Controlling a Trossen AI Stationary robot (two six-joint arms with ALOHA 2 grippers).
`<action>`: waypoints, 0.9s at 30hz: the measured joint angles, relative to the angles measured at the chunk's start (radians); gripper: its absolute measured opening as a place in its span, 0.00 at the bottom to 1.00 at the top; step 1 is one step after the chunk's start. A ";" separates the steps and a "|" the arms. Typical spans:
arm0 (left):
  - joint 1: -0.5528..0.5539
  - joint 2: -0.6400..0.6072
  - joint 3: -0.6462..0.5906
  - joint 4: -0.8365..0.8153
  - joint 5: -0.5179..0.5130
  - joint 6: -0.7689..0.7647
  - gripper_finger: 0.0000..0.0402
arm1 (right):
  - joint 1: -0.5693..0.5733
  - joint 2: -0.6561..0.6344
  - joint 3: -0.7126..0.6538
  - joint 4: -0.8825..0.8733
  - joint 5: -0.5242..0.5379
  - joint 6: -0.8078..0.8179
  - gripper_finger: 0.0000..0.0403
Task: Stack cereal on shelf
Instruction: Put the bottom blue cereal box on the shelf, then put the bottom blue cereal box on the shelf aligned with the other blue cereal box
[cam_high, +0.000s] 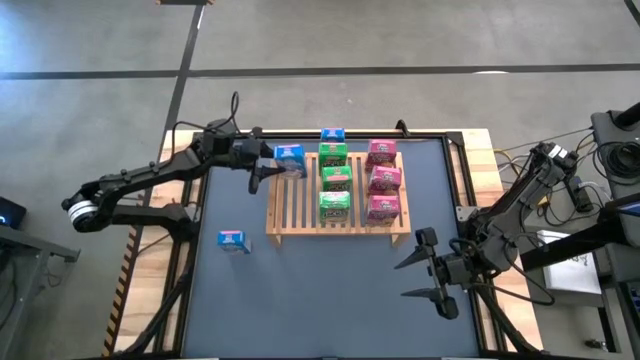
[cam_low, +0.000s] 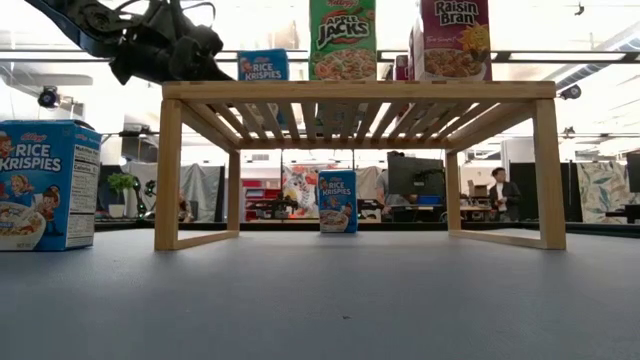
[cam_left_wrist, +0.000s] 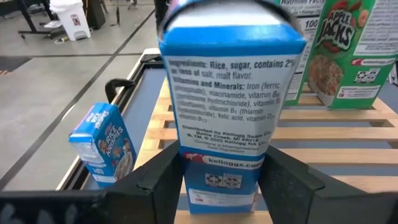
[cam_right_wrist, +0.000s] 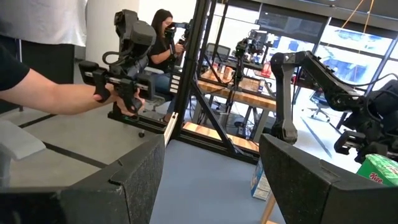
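A: Entry, largest first. The surface (cam_high: 320, 290) carries the shelf (cam_high: 338, 228), a slatted wooden rack standing mid-surface. Your count on it?

B: Six boxes. Three green (cam_high: 334, 180) in the middle column, three pink (cam_high: 383, 181) on the right-arm side; one blue stands on the surface behind the rack, not on it. A seventh, another blue box (cam_high: 290, 160), is at the rack's far corner on the left-arm side, between the fingers of the left pincer (cam_high: 268, 165).

A: State of that pincer?

B: Fingers (cam_left_wrist: 158, 180) flank the box on both sides, about box width apart. You cannot tell from here whether they press it or have just let go. The box stands upright on the slats.

A: Right arm?

B: The right pincer (cam_high: 428, 268) hangs over the near right part of the surface, fingers spread wide, nothing between them. It waits.

A: Step in hand?

B: Placing the first blue box. Judgement: you are near the end.

A: Next move?

B: Free the box squarely, back away without tipping it. Then you reach for the next blue box (cam_high: 232, 240), standing on the surface near the rack's left side.
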 joint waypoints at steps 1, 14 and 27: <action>0.000 0.000 0.000 -0.002 -0.003 -0.004 0.44 | 0.000 0.000 0.000 0.000 0.000 0.000 0.62; 0.000 -0.001 -0.002 -0.034 -0.005 -0.007 0.61 | 0.000 0.000 0.000 0.000 0.000 0.000 0.62; 0.046 -0.125 -0.002 -0.277 -0.017 0.030 0.62 | 0.000 0.000 0.000 0.000 0.000 0.014 0.62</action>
